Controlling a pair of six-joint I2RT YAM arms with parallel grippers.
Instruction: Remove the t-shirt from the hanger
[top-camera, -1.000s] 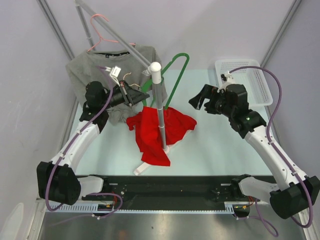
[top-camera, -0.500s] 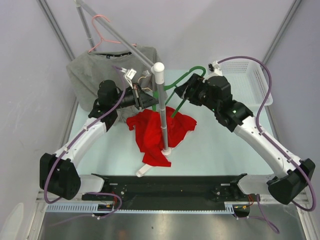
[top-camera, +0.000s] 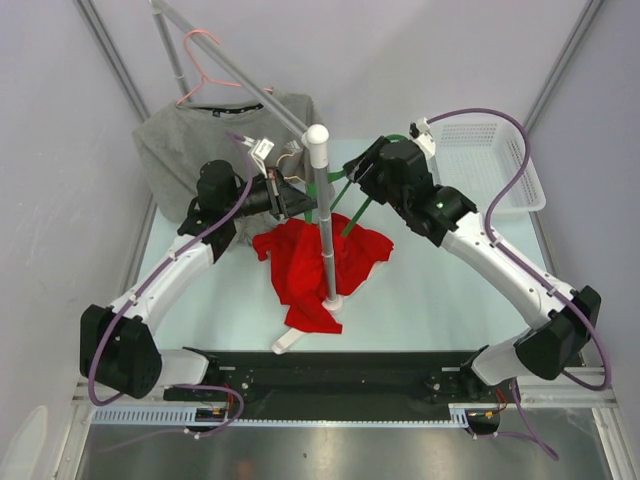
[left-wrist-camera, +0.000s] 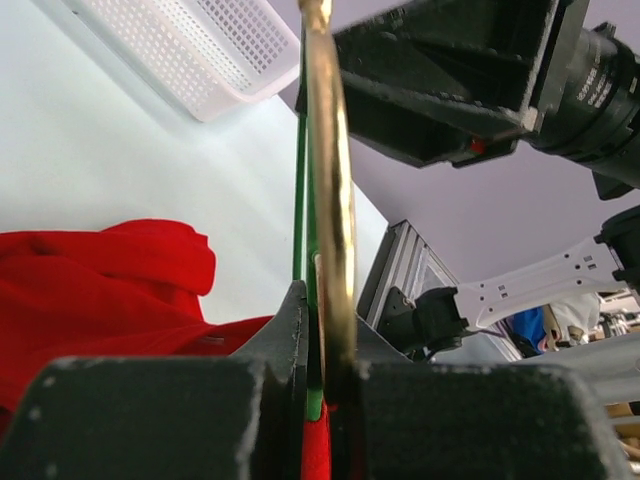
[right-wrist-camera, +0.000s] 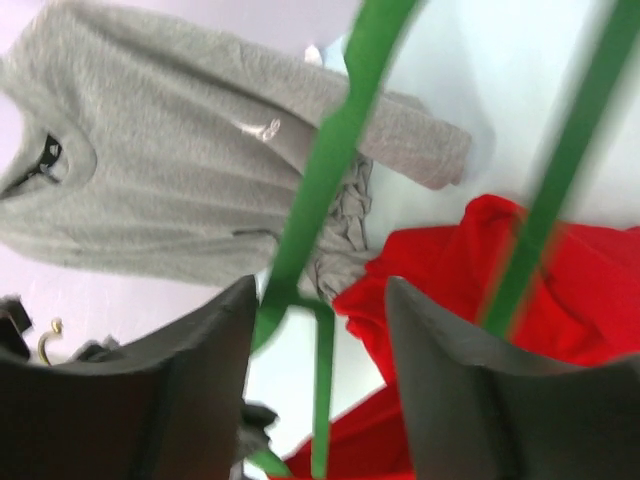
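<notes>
We'd say nearly done: the red t-shirt (top-camera: 315, 262) is heaped on the desk (top-camera: 450, 290), at 6 o'clock of the green hanger (top-camera: 352, 216). The left gripper (top-camera: 290, 196) has its jaws pinching the hanger, and the right gripper (top-camera: 365, 172) has its jaws spread around a bar. Can't tell if the shirt's fully free.

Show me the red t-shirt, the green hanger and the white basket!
red t-shirt (top-camera: 300, 275), top view, on its crumpled cloth.
green hanger (right-wrist-camera: 330, 150), right wrist view, on its slanted bar.
white basket (top-camera: 485, 170), top view, on its bare mesh floor.
</notes>
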